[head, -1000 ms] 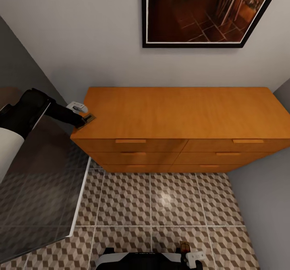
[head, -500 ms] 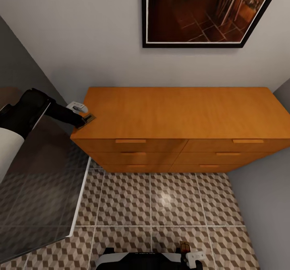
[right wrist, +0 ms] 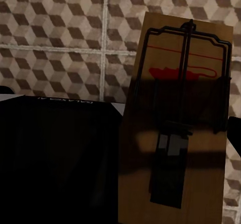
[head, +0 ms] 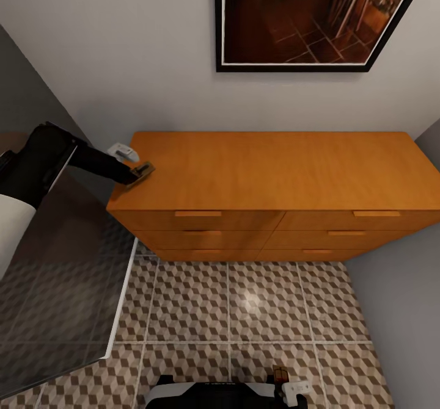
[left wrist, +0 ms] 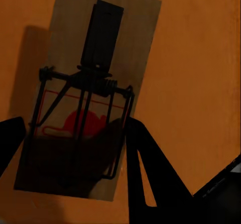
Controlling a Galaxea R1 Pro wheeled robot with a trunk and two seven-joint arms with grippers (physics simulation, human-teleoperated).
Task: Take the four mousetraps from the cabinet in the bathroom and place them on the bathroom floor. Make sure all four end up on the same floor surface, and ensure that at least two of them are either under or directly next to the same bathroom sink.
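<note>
Cabinet (head: pixel 275 165) top lies bare beyond the mousetrap (head: pixel 144 169).

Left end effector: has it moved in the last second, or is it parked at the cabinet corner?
Yes. The left end effector and its mousetrap shifted inward over the cabinet top, away from the front-left corner.

Picture (head: pixel 318 18) cropped at top; right mousetrap (right wrist: pixel 175 128) lower end cut off.

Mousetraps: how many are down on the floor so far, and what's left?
None lies on the visible floor. In hand: the left gripper holds one mousetrap over the cabinet top's left corner; the right gripper holds another above the tiles. Left: placing both, and two traps unaccounted for here.
</note>
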